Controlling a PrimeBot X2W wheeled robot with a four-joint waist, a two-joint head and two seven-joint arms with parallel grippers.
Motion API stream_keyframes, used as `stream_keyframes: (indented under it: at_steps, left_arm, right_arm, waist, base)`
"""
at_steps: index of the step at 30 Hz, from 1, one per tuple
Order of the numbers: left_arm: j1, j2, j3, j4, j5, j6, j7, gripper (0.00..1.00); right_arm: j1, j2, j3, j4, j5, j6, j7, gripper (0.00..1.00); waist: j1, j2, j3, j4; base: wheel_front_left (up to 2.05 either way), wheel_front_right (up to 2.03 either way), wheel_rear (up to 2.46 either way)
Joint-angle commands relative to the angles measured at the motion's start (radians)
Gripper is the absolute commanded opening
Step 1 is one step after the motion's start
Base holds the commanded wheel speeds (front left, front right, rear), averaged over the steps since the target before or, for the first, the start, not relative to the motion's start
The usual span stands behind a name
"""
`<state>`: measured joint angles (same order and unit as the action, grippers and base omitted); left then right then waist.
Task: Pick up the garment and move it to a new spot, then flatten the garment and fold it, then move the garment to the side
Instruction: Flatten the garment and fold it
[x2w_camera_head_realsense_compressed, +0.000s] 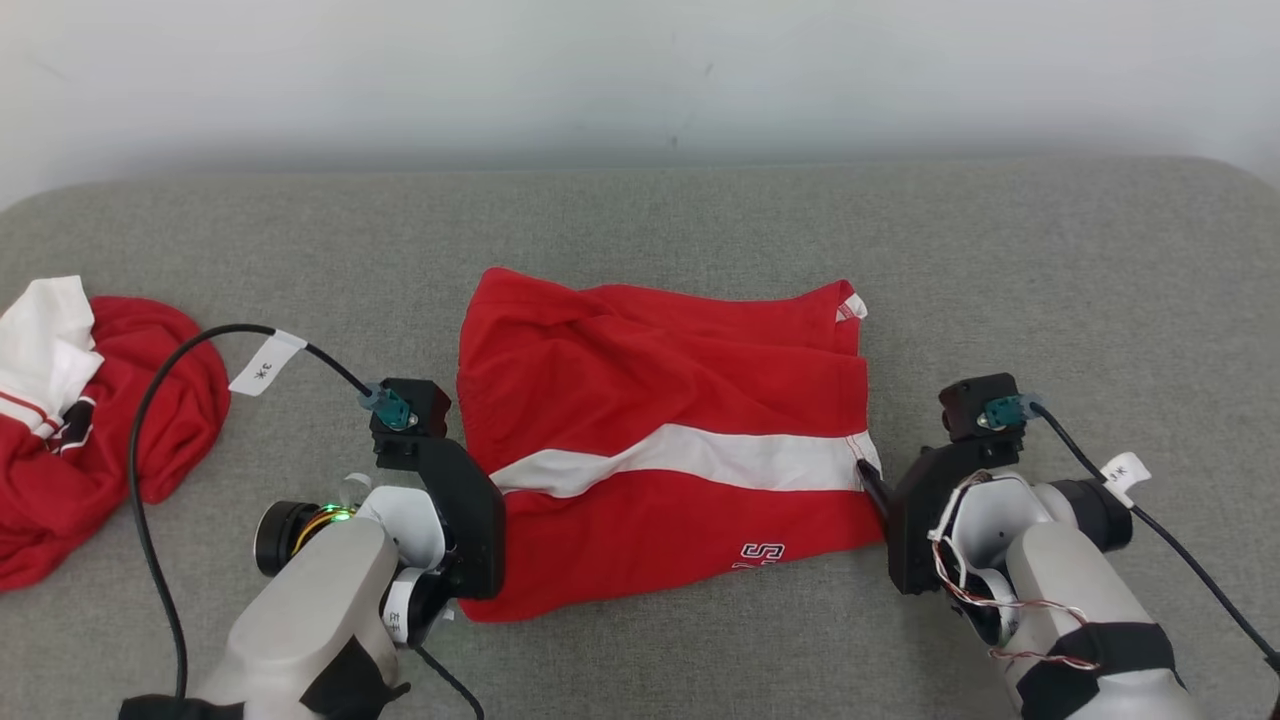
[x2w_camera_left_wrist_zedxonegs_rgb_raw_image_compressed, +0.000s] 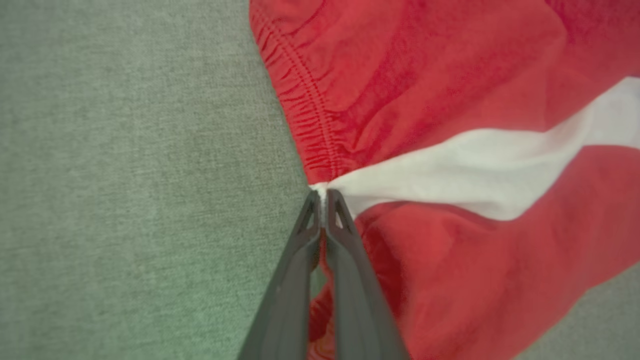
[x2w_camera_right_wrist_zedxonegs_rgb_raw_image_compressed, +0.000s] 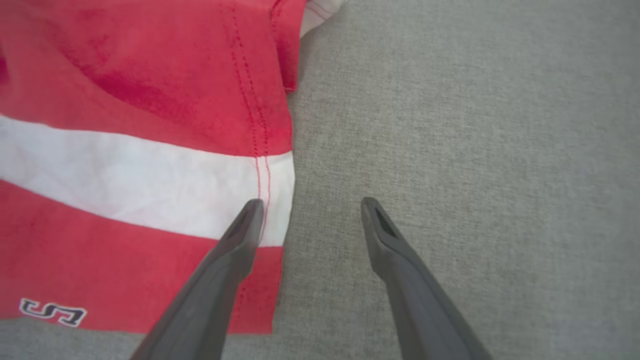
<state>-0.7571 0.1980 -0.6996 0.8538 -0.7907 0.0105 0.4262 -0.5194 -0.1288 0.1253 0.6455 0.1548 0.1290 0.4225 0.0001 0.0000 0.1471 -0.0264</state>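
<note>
The left claw (x2w_camera_left_wrist_zedxonegs_rgb_raw_image_compressed: 324, 202) is pressed together on the garment (x2w_camera_head_realsense_compressed: 660, 440), pinching the end of its white stripe (x2w_camera_left_wrist_zedxonegs_rgb_raw_image_compressed: 475, 170) right where the gathered waistband (x2w_camera_left_wrist_zedxonegs_rgb_raw_image_compressed: 305, 115) stops. In the left wrist view the red cloth spreads ahead of this claw and off to its right, while bare grey desk (x2w_camera_left_wrist_zedxonegs_rgb_raw_image_compressed: 125, 175) lies to its left.

The right claw (x2w_camera_right_wrist_zedxonegs_rgb_raw_image_compressed: 310, 205) is spread wide and grips nothing. It straddles the garment's stitched hem (x2w_camera_right_wrist_zedxonegs_rgb_raw_image_compressed: 262, 140). One of its fingers (x2w_camera_right_wrist_zedxonegs_rgb_raw_image_compressed: 245, 230) sits over the other end of the white stripe and the second finger is over bare desk just beside the cloth edge. I cannot tell whether either tip touches the surface. A small dark logo (x2w_camera_right_wrist_zedxonegs_rgb_raw_image_compressed: 52, 312) is printed on the red panel to the left of this claw, near the cloth's lower edge.

From the head view the garment lies mostly flat but wrinkled between the two claws, its stripe running from one claw to the other. Well out beyond the left claw, away from the garment, a crumpled red-and-white heap of clothing (x2w_camera_head_realsense_compressed: 90, 420) rests near the desk's edge.
</note>
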Motion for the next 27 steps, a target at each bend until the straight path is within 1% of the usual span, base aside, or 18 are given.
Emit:
stream_keyframes:
  at_steps: [1, 4, 7, 8, 9, 10, 12, 16, 20, 21, 23, 27]
  left_arm:
    - [0.002, -0.003, -0.005, 0.0, 0.01, 0.007, -0.003, 0.0]
    - [-0.004, -0.001, -0.006, -0.003, 0.007, 0.002, -0.004, 0.0]
    - [-0.003, 0.002, -0.007, -0.003, 0.003, -0.004, -0.006, 0.0]
    - [-0.003, 0.001, -0.007, -0.002, 0.002, -0.003, -0.008, 0.0]
    - [-0.004, 0.0, -0.007, -0.002, 0.002, -0.001, -0.008, 0.0]
    - [-0.006, 0.002, -0.007, -0.001, 0.003, 0.002, -0.012, 0.0]
    - [-0.009, 0.009, -0.003, -0.001, 0.001, 0.007, -0.018, 0.0]
    - [-0.011, 0.022, 0.018, -0.013, -0.01, 0.008, -0.058, 0.0]
    - [-0.002, 0.008, 0.068, -0.05, -0.05, 0.001, -0.142, 0.0]
    - [-0.002, 0.008, 0.068, -0.05, -0.05, 0.001, -0.142, 0.0]
    - [0.009, 0.005, 0.101, -0.074, -0.076, -0.007, -0.179, 0.0]
    - [0.031, 0.0, 0.17, -0.138, -0.142, -0.033, -0.241, 0.0]
  right_arm:
    - [-0.026, 0.005, 0.011, 0.027, -0.002, 0.004, -0.018, 1.0]
    - [-0.053, 0.007, 0.03, 0.077, 0.009, 0.003, -0.027, 1.0]
    - [-0.067, 0.008, 0.042, 0.12, 0.013, 0.003, -0.029, 0.69]
    - [-0.072, 0.008, 0.047, 0.13, 0.013, 0.003, -0.033, 0.46]
    - [-0.077, 0.009, 0.053, 0.137, 0.014, 0.003, -0.041, 0.38]
    - [-0.083, 0.009, 0.058, 0.143, 0.015, 0.003, -0.047, 0.2]
    - [-0.085, 0.01, 0.067, 0.151, 0.019, 0.002, -0.057, 0.0]
    - [-0.098, 0.013, 0.072, 0.143, 0.033, 0.002, -0.109, 0.0]
    - [-0.096, 0.014, 0.078, 0.096, 0.072, 0.002, -0.174, 0.0]
    - [-0.096, 0.014, 0.078, 0.096, 0.072, 0.002, -0.174, 0.0]
    - [-0.082, 0.01, 0.079, 0.057, 0.11, 0.002, -0.2, 0.0]
    - [-0.051, -0.03, 0.075, -0.05, 0.196, 0.002, -0.231, 0.0]
  waist:
    - [-0.0001, 0.0, 0.014, 0.008]
    - [-0.0001, 0.0, 0.024, 0.01]
    - [-0.0001, 0.0, 0.029, 0.01]
    - [-0.0001, 0.0, 0.031, 0.01]
    - [-0.0001, 0.0, 0.032, 0.01]
    - [-0.0001, 0.0, 0.032, 0.01]
    - [-0.0001, 0.0, 0.032, 0.008]
    - [-0.0001, 0.0, 0.025, 0.002]
    - [-0.0001, 0.0, 0.004, -0.004]
    - [-0.0001, 0.0, 0.004, -0.004]
    - [-0.0001, 0.0, -0.009, -0.006]
    - [-0.0001, 0.0, -0.037, -0.009]
  base:
    - [0.0, 0.0, 0.0]
    - [0.0, 0.0, 0.0]
    - [0.0, 0.0, 0.0]
    - [0.0, 0.0, 0.0]
    - [0.0, 0.0, 0.0]
    - [0.0, 0.0, 0.0]
    - [0.0, 0.0, 0.0]
    - [0.0, 0.0, 0.0]
    - [0.0, 0.0, 0.0]
    - [0.0, 0.0, 0.0]
    - [0.0, 0.0, 0.0]
    - [0.0, 0.0, 0.0]
